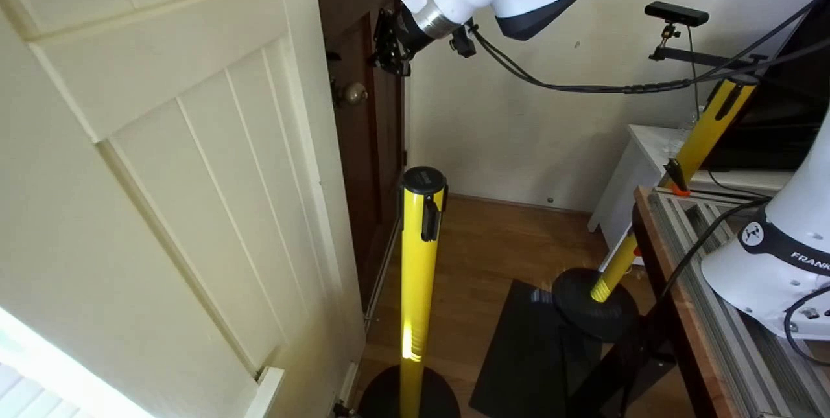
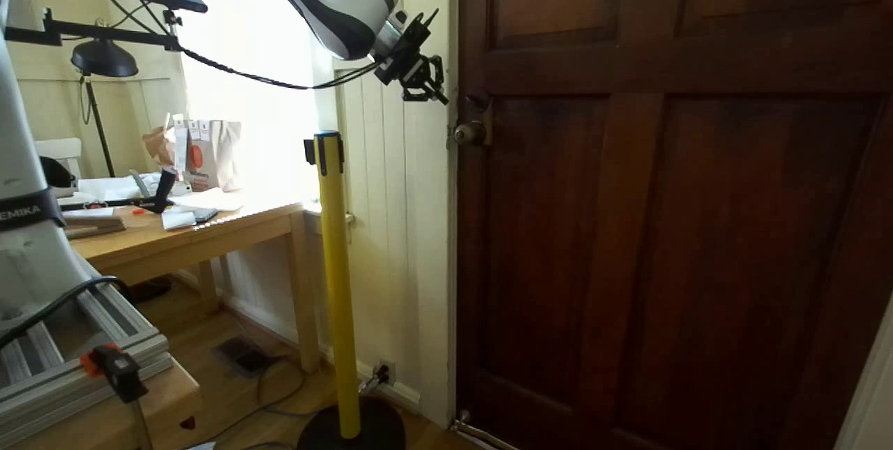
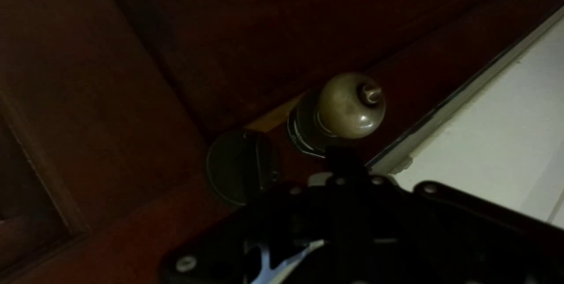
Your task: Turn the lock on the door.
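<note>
The lock is a round dark metal plate with a raised thumb-turn, on the dark brown door. It sits above the door knob and shows small and dark in both exterior views. My gripper looks shut, with its dark fingertips together and nothing visible between them. In the wrist view the fingertips lie to the right of the lock, just below the knob in the picture. In both exterior views the gripper is in front of the door at about lock height, apparently apart from it.
A round knob stands out beside the lock and near the fingertips; it also shows in both exterior views. The white door frame borders the door. A yellow post stands below the arm.
</note>
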`<control>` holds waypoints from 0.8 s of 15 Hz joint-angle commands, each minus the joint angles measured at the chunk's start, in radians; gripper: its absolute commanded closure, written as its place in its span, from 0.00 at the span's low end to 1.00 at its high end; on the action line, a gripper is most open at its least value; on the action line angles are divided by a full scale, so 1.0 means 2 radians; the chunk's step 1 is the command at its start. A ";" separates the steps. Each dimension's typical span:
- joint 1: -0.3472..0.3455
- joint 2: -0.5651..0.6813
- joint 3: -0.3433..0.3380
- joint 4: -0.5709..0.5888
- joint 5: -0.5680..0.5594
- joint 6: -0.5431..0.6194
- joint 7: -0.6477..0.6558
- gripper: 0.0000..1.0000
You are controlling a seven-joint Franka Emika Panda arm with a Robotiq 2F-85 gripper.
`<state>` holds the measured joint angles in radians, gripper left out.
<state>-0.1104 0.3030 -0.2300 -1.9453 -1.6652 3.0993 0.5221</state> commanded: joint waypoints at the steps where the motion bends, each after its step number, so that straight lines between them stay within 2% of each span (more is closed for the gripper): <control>1: 0.000 0.050 0.006 0.061 -0.025 0.001 0.040 1.00; 5: -0.001 0.094 0.011 0.119 -0.042 0.005 0.073 1.00; 9: -0.005 0.127 0.019 0.176 -0.082 0.002 0.124 1.00; 12: -0.006 0.138 0.021 0.196 -0.107 -0.004 0.152 1.00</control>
<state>-0.1112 0.5320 -0.2028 -1.6330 -1.8004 3.0995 0.7457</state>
